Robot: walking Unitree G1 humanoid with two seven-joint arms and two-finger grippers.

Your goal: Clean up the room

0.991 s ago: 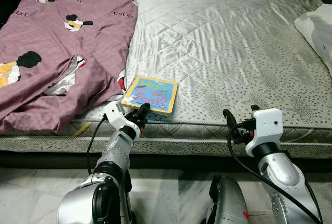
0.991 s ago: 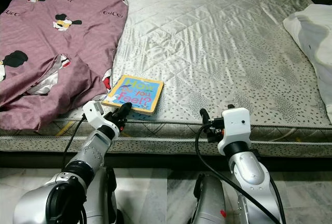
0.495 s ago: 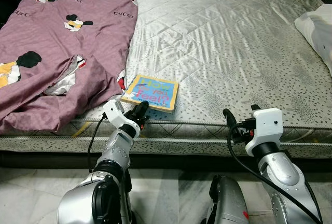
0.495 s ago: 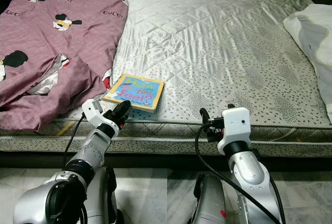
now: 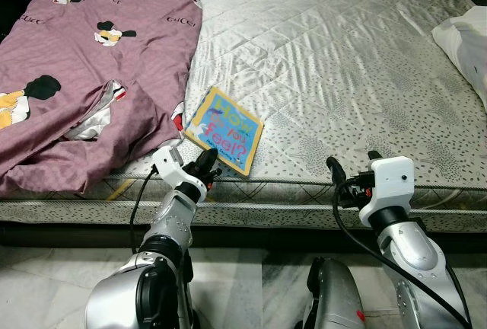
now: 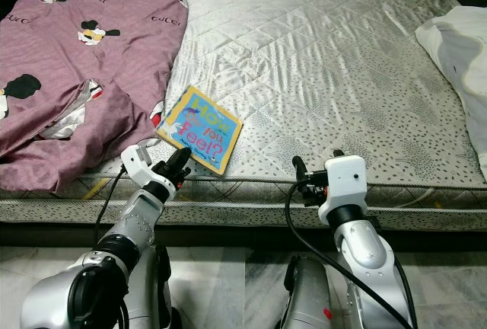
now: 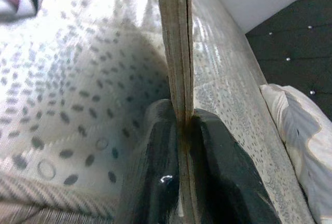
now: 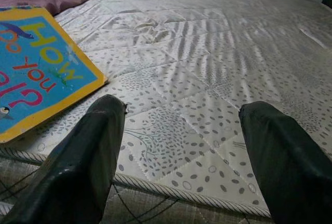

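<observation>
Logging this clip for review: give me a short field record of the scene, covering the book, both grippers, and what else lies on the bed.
surface: grey quilted mattress, bare on the robot's right half
object in hand: thin blue picture book with a yellow border, tilted up off the mattress near its front edge
left gripper: shut on the book's lower edge; the left wrist view shows the fingers pinching it
right gripper: open, at the mattress edge, holding nothing
bedding: mauve cartoon-print sheet, crumpled on the left
far right: white pillow
</observation>
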